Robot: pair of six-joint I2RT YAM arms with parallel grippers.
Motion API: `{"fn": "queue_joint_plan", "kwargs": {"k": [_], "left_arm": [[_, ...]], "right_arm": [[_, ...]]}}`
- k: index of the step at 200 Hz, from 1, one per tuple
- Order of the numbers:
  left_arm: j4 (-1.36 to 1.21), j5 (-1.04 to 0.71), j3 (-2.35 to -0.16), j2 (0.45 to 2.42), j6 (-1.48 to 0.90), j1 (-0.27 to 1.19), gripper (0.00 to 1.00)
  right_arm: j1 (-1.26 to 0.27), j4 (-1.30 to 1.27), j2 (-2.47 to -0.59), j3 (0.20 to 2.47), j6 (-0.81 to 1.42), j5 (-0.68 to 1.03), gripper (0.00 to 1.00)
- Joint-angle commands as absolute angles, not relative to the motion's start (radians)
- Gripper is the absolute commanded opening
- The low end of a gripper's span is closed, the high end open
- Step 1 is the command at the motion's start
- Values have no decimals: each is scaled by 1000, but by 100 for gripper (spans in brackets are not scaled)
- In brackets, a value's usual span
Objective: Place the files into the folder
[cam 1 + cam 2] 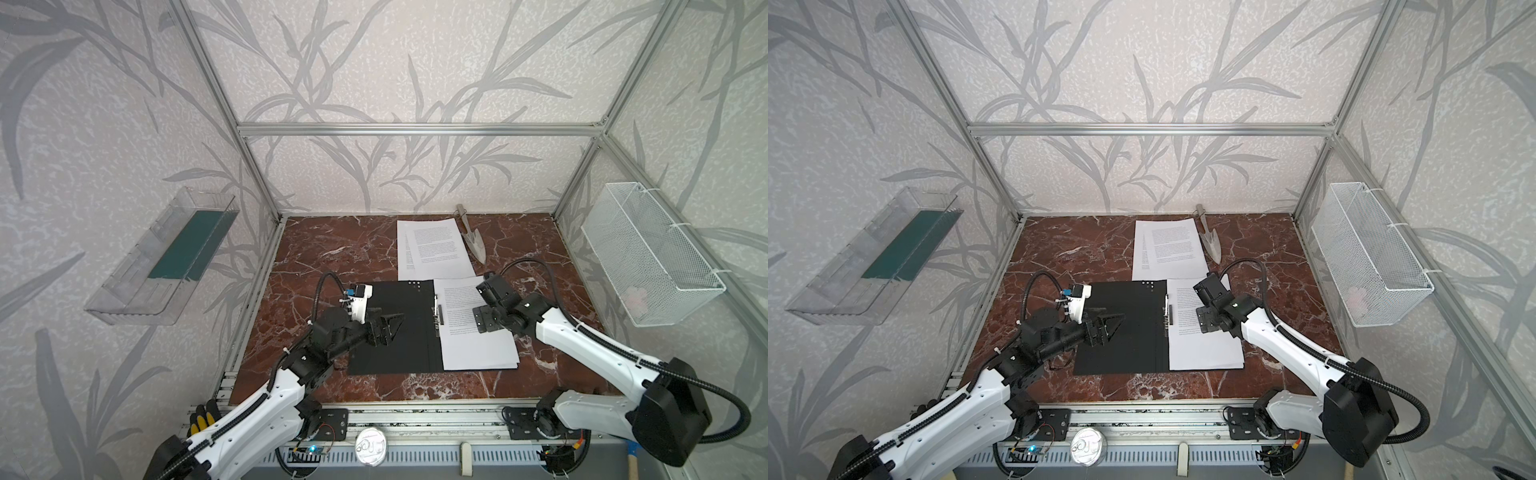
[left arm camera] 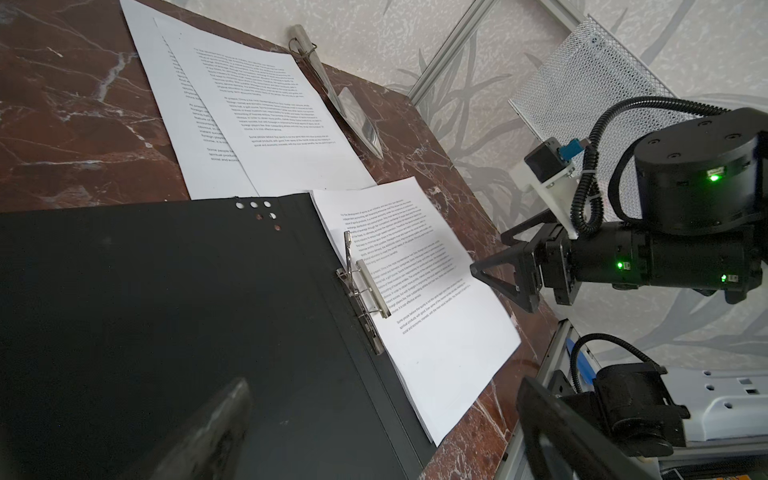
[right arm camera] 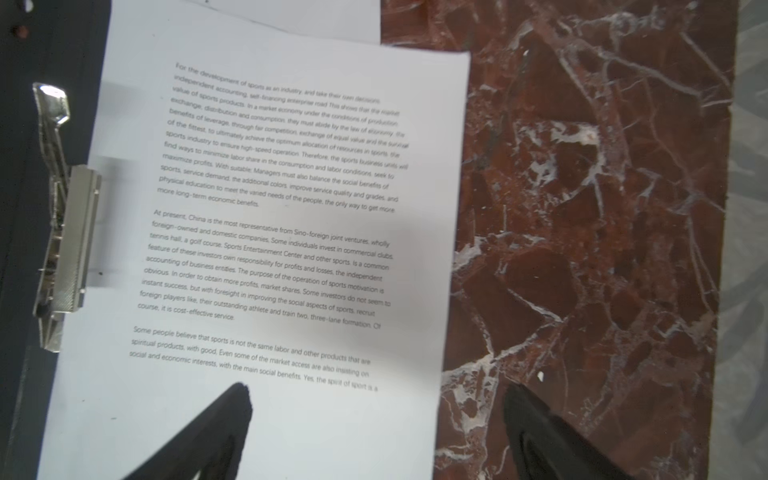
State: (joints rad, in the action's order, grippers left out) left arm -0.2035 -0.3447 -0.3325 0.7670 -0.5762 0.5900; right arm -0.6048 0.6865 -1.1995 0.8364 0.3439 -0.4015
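The black folder (image 1: 399,357) (image 2: 166,311) lies open on the marble table. A stack of printed files (image 1: 478,349) (image 3: 270,166) rests on its right half, beside the metal clip (image 1: 439,316) (image 3: 75,237) at the spine. More files (image 1: 432,249) (image 2: 257,124) lie loose behind the folder. My left gripper (image 1: 390,326) (image 2: 382,399) hovers open over the folder's bare left cover, holding nothing. My right gripper (image 1: 481,318) (image 3: 378,395) is open and empty above the stack. In the right wrist view one of its fingers shows over the top sheet and the other over marble.
A metal trowel (image 1: 473,241) lies at the back, right of the loose sheets. A white mesh basket (image 1: 648,257) hangs on the right wall. A clear tray (image 1: 137,291) on the left wall holds a dark green pad (image 1: 187,245). Aluminium frame posts border the table.
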Motion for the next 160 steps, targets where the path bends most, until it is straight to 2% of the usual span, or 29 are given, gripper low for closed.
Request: {"fn": "queue_joint_plan", "kwargs": {"k": [1,38,92,124,160], "left_arm": [[-242,-369,-365,774,-588,594,99],[-211,-357,-388,792,-607,596,99],[-306,-329,-395,896,-722,592,99],[-187,-334,-606,1142,-687,588,97],[-77,-385,-923,1532,-660,523,86]], "right_arm": [[-608,660,-1106,824,351,-485,99],[-608,654,-963,836,341,-407,99],[-605,376,-785,677,314,-96,99],[-601,181,-800,592,350,87,99],[-597,133,-804,544,341,114,99]]}}
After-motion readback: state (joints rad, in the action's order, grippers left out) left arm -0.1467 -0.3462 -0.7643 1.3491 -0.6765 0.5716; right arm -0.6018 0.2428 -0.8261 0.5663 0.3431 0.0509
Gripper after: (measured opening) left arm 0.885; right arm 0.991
